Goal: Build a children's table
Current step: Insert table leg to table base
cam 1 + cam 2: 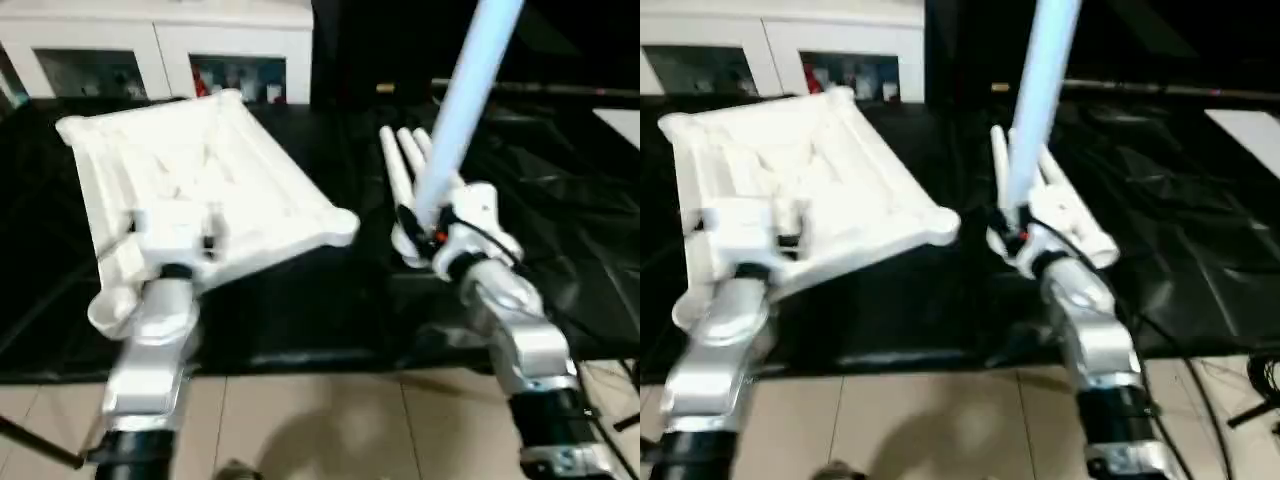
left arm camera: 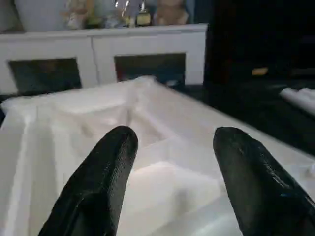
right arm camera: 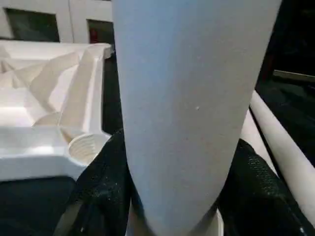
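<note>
The white tabletop (image 1: pixel 200 170) lies underside up and tilted on the black-covered table, its ribs and a round corner socket (image 3: pixel 83 146) showing. My left gripper (image 1: pixel 170 240) is shut on its near edge; in the left wrist view the two black fingers (image 2: pixel 113 162) straddle the white rim. On the right, my right gripper (image 1: pixel 430 225) is shut on a long white leg (image 1: pixel 465 90), which rises steeply and leans toward the far right. The leg (image 3: pixel 187 98) sits between both black fingers. Other loose legs (image 1: pixel 398 160) lie side by side on the table just behind that gripper.
A white glass-door cabinet (image 1: pixel 160 40) stands behind the table. The black cover (image 1: pixel 300 310) ends at the front edge, with beige floor tiles (image 1: pixel 320 420) below. Cables (image 1: pixel 1260 380) trail at the near right.
</note>
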{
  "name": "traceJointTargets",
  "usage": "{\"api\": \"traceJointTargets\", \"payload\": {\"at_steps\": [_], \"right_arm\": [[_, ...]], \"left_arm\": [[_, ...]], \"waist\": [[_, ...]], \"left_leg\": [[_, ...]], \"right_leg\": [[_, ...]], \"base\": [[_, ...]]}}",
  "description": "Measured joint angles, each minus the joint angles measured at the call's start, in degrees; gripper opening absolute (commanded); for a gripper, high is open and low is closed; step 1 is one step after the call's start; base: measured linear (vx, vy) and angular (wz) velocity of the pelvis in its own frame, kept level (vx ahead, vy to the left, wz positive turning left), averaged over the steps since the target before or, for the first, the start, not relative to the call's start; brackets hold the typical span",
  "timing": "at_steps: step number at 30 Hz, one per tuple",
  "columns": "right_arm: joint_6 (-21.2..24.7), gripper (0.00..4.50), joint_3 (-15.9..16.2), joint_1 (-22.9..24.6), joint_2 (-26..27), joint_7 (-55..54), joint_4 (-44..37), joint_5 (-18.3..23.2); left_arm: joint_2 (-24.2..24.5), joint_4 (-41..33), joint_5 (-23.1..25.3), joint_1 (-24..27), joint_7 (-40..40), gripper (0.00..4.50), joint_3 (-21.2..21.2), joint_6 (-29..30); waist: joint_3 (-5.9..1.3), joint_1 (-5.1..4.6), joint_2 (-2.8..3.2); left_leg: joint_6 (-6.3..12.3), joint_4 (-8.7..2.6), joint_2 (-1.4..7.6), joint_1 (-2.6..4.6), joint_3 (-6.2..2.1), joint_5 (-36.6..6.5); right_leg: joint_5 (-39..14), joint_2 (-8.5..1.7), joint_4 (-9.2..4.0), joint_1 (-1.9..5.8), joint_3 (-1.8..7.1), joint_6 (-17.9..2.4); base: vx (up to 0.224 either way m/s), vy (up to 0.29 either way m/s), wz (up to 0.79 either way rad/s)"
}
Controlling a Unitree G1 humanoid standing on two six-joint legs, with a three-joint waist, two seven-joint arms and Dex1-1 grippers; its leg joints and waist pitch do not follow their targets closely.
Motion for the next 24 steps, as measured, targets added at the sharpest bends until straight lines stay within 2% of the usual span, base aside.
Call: {"api": "traceJointTargets", "payload": {"at_steps": [1,2,3,4,5,6,7,8,9,10,11,13,14,17,24], "right_arm": [[0.0,1.90,0.1,0.0,0.2,0.0,0.0,0.0],[0.0,1.90,0.3,0.0,0.3,0.0,0.0,0.0],[-0.1,1.90,0.4,0.0,0.3,0.1,0.1,0.0],[-0.2,1.90,0.3,0.0,0.3,0.3,0.5,0.0],[-0.2,1.90,0.4,0.0,0.2,0.6,1.0,0.0],[-0.3,1.90,0.5,0.0,0.3,0.9,1.2,0.0],[-0.4,1.90,0.6,0.0,0.4,1.2,1.5,0.0],[-0.5,1.90,0.9,-0.1,0.6,1.4,1.9,0.0],[-0.6,1.90,1.1,-0.2,0.7,1.5,2.1,0.0],[-0.6,1.90,1.3,-0.3,0.9,1.7,2.3,0.0],[-0.7,1.90,1.8,-0.9,1.7,1.8,2.6,0.0],[-0.9,1.90,2.4,-1.3,2.9,1.8,2.7,0.2],[-1.0,1.90,2.5,-1.3,3.0,1.8,2.7,0.3],[-1.0,1.90,2.4,-1.2,2.7,1.8,2.7,0.2],[-1.5,1.90,2.1,-1.1,2.7,1.8,2.7,0.2]], "left_arm": [[0.2,0.0,0.0,-0.4,-0.1,3.00,0.0,0.0],[0.1,0.0,0.0,-0.5,-0.1,3.00,0.1,0.0],[-0.1,0.0,-0.1,-0.5,-0.2,3.00,0.1,0.0],[-0.3,0.0,-0.1,-0.6,-0.2,3.00,0.1,0.0],[-0.3,0.0,-0.1,-0.5,-0.1,3.00,0.2,0.0],[-0.3,0.0,-0.1,-0.3,-0.1,3.00,0.4,0.1],[-0.2,0.0,-0.1,0.0,-0.1,3.00,0.7,0.1],[0.1,-0.1,-0.1,0.5,-0.1,3.00,1.1,0.2],[0.4,-0.1,-0.1,0.9,-0.1,3.00,1.2,0.3],[0.7,-0.1,-0.1,1.1,-0.1,3.00,1.4,0.4],[1.0,-0.1,-0.1,1.3,-0.2,3.00,1.8,0.5],[1.5,-0.1,-0.1,1.6,-0.4,3.00,2.4,0.5],[1.5,-0.1,-0.1,1.6,-0.7,3.00,2.3,0.5],[1.5,-0.3,-0.1,1.6,-1.4,3.00,2.2,0.5],[1.5,-0.3,-0.2,1.6,-2.7,3.00,1.0,1.1]], "waist": [[0.04,0.00,0.10],[0.07,-0.06,0.18],[0.18,-0.26,0.25],[0.18,-0.73,0.42],[0.22,-0.87,0.44],[0.28,-0.80,0.53],[0.30,-0.71,0.56],[0.35,-0.72,0.64],[0.37,-0.77,0.68],[0.39,-0.71,0.65],[0.44,-0.71,0.56],[0.54,0.06,0.53],[0.56,0.99,0.49],[0.52,1.75,0.52],[0.46,1.52,0.43]], "left_leg": [[-0.92,-0.50,0.22,0.14,-0.06,0.5],[-1.59,-0.97,0.34,0.60,0.03,0.9],[-1.87,-1.32,0.14,0.30,-0.57,1.1],[-1.94,-1.35,-0.16,0.01,-1.59,1.1],[-1.92,-1.30,-0.22,-0.34,-2.37,1.1],[-1.92,-1.22,-0.12,-0.55,-2.82,1.1],[-1.82,-1.20,-0.11,-0.67,-3.20,1.2],[-1.72,-1.12,-0.16,-1.04,-3.74,1.3],[-1.67,-1.11,-0.21,-1.28,-4.09,1.3],[-1.66,-1.11,-0.46,-1.43,-4.46,1.3],[-1.64,-1.14,-0.51,-1.30,-4.33,1.3],[-1.65,-1.25,0.36,-0.88,-2.40,1.3],[-1.66,-1.63,0.58,-0.38,-1.19,1.3],[-1.67,-1.80,0.98,-0.10,0.40,1.4],[-1.63,-1.70,0.92,0.62,1.75,1.5]], "right_leg": [[0.4,0.15,-0.46,0.10,-0.16,-0.1],[0.8,0.17,-0.94,0.30,-0.28,-0.1],[1.0,-0.25,-1.35,0.76,-1.22,-0.2],[1.1,-1.03,-1.93,1.31,-2.80,-0.2],[1.3,-1.91,-2.59,1.98,-4.88,-0.3],[1.3,-2.27,-3.08,2.55,-6.12,-0.3],[1.3,-2.46,-3.46,3.05,-6.90,-0.3],[1.3,-2.92,-3.75,3.65,-8.08,-0.3],[1.3,-2.92,-3.91,3.96,-8.38,-0.3],[1.3,-2.92,-3.88,4.05,-8.40,-0.3],[1.3,-2.71,-3.73,3.87,-7.62,-0.2],[1.1,-2.76,-3.35,3.95,-6.80,0.0],[0.8,-2.78,-3.28,3.97,-5.90,0.5],[0.9,-2.81,-3.29,3.87,-4.89,1.0],[1.0,-2.84,-3.33,3.80,-3.26,1.4]], "base": [[-0.062,-0.048,-0.03],[-0.062,-0.048,-0.03],[-0.055,-0.006,0.10],[-0.045,0.026,0.37],[-0.045,0.026,0.37],[-0.036,0.037,0.50],[-0.020,0.021,0.48],[-0.020,0.021,0.48],[-0.011,0.012,0.51],[0.009,0.001,0.52],[0.009,0.001,0.52],[0.010,-0.009,0.19],[0.000,0.000,0.00],[0.000,0.000,0.00],[0.000,0.000,0.00]]}}
